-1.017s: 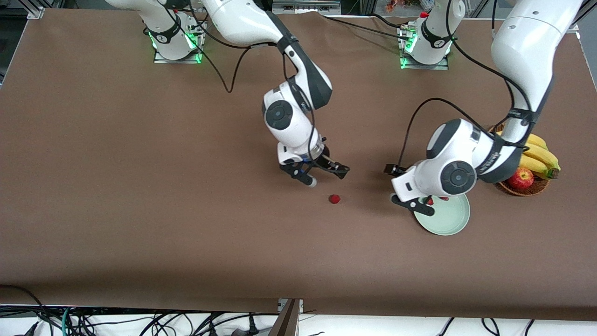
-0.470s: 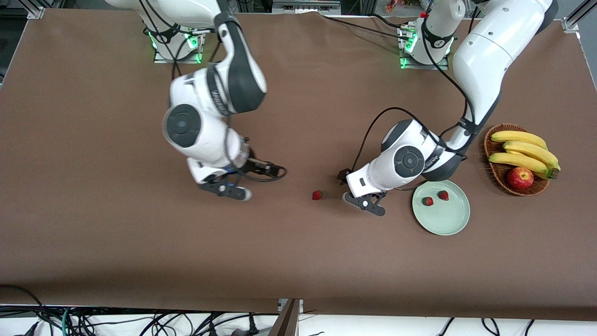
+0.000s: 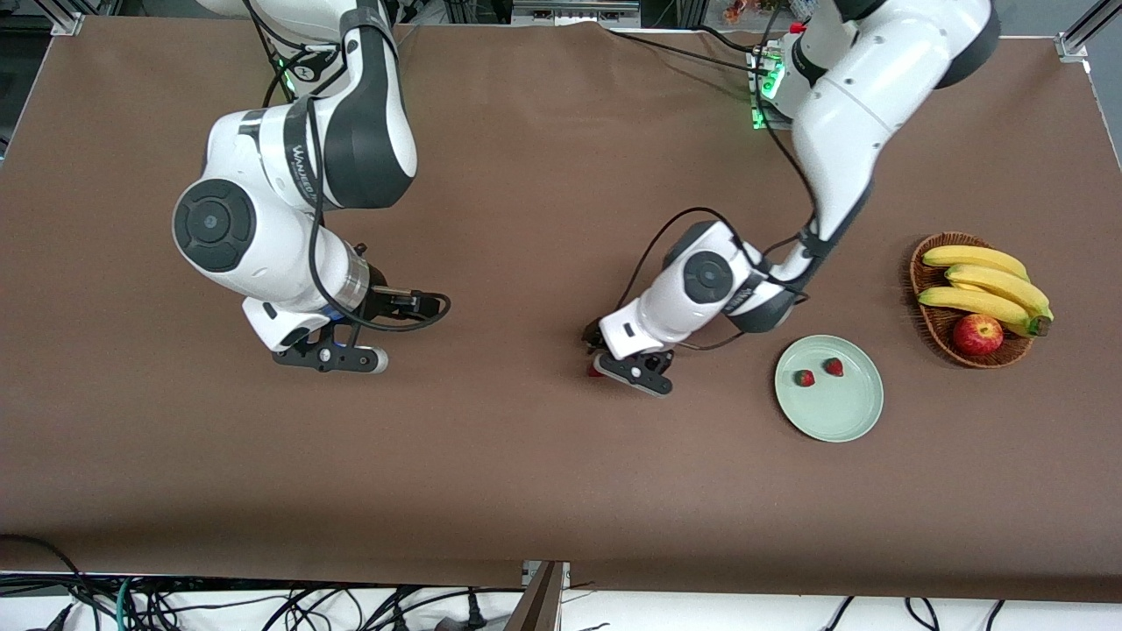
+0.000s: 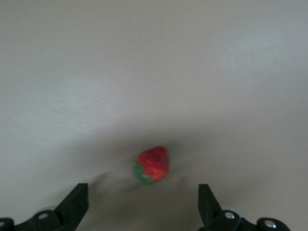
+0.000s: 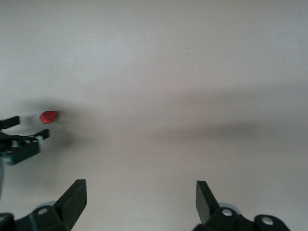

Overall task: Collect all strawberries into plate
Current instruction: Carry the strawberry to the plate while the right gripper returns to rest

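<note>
A robotics lab, plainly — two white arms bolted by their bases [image 3: 793,92] to a brown-covered desk [image 3: 526,491], aluminium framing [image 3: 66,19] at its corners, and loose cables [image 3: 263,605] tangled below its front edge.

Two strawberries [image 3: 804,378] are lying in the plate [image 3: 833,421] — the left gripper [image 3: 633,372] is hanging over a third [image 3: 593,371]; the right gripper [image 3: 329,358] is hovering above bare worktop [image 3: 526,473].

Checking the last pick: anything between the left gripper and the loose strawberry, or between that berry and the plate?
Nothing visible. The left gripper is open over the strawberry, which shows between its fingers. From there to the plate the tabletop is bare; two strawberries already lie on it. The right gripper, open, waits toward its own end.
</note>
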Action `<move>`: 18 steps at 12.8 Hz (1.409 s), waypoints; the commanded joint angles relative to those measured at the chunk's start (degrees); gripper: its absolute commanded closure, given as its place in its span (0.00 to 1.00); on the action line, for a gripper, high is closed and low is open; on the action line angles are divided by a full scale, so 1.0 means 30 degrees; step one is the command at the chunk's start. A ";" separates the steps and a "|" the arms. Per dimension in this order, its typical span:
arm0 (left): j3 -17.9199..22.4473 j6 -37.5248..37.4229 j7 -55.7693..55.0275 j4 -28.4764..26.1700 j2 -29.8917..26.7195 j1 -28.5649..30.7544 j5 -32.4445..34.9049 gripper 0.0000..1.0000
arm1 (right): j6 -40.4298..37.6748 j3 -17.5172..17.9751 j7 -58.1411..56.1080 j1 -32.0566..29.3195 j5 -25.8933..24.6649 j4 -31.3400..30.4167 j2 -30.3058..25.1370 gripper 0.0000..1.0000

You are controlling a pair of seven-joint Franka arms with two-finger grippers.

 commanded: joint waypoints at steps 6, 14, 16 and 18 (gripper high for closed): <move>0.1616 0.2443 -0.0486 0.0332 0.0787 -0.1327 -0.0143 0.56 | 0.1515 1.1266 0.0471 -0.5542 -0.9753 -0.2055 -0.6392 0.00; 0.1235 -0.3838 -0.0311 0.0332 -0.1931 0.0224 -0.0114 0.89 | 0.0962 1.9431 -0.1398 -1.3812 -1.5476 -0.9234 -1.5305 0.00; 0.1235 -0.6303 0.1085 0.0332 -0.2841 0.0867 -0.0114 0.88 | 0.0961 2.0303 -0.1696 -1.4981 -1.5831 -0.9853 -1.6041 0.00; 0.1235 -0.7951 0.5030 0.0332 -0.3313 0.2239 -0.0114 0.84 | 0.0990 2.0837 -0.1667 -1.5574 -1.5861 -0.9681 -1.5986 0.00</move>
